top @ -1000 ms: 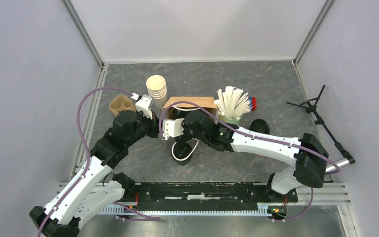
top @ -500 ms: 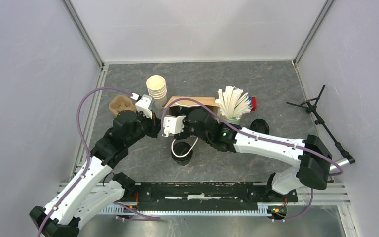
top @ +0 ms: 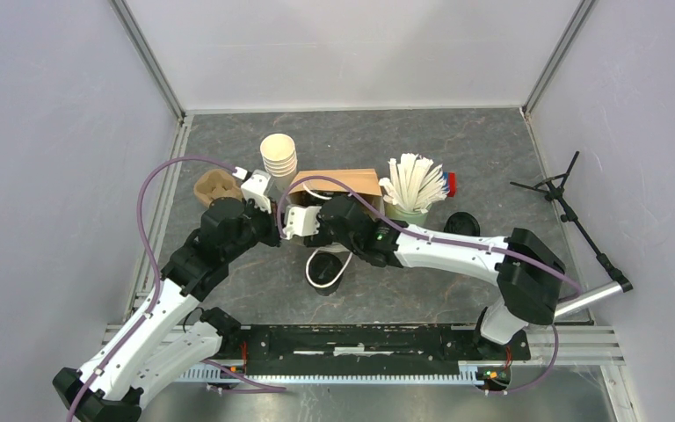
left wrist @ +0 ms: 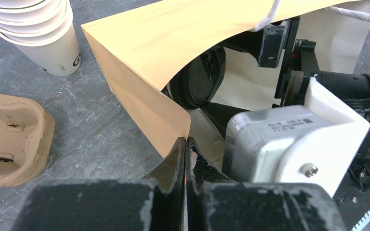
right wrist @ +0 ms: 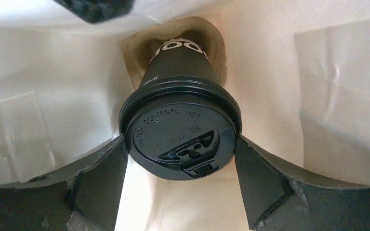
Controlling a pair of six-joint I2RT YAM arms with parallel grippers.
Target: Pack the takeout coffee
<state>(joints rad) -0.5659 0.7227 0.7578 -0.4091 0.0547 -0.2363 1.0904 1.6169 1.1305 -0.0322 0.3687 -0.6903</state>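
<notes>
The brown paper bag (top: 343,180) stands upright, mouth up. My left gripper (left wrist: 185,142) is shut on the rim of its left side (left wrist: 171,120), holding the mouth apart. Inside the bag, my right gripper (right wrist: 179,140) is shut on a takeout coffee cup (right wrist: 180,53), one finger on each side of its black lid (right wrist: 179,130). The cup's body looks dark in the bag's shade and its base reaches the bag's bottom. In the left wrist view that lid (left wrist: 202,77) shows in the bag's mouth. A second black-lidded cup (top: 322,269) stands on the table before the bag.
A stack of lidless cream cups (top: 279,156) and a brown pulp carrier (top: 214,187) stand left of the bag. The green cup of white sticks (top: 411,189) is at its right, with a loose black lid (top: 461,224) beyond. The two wrists are close together at the bag's mouth.
The right arm has moved a little down and left, carrying the cup deeper into the bag. The left gripper has kept its hold on the rim.
</notes>
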